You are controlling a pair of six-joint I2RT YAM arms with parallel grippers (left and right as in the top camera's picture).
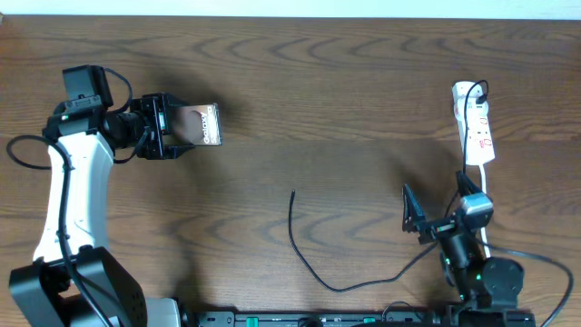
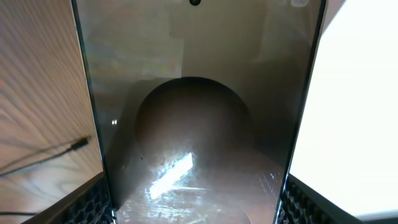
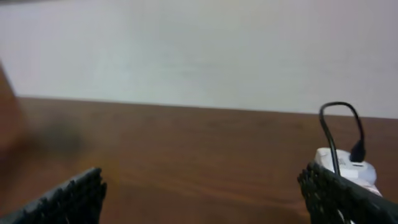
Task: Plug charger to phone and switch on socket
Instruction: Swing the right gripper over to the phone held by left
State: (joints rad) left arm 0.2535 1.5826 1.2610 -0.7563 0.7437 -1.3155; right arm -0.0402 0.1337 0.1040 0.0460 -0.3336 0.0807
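A dark brown wood-grain bench fills the overhead view, its grain in long wavy bands. Beyond its far edge stands a plain pale wall. The light is soft, leaving faint shadows on the wood.

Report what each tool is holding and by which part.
The left tool holds the phone, clamped across its two side edges at the end nearest the wrist. The right tool is open and holds nothing.
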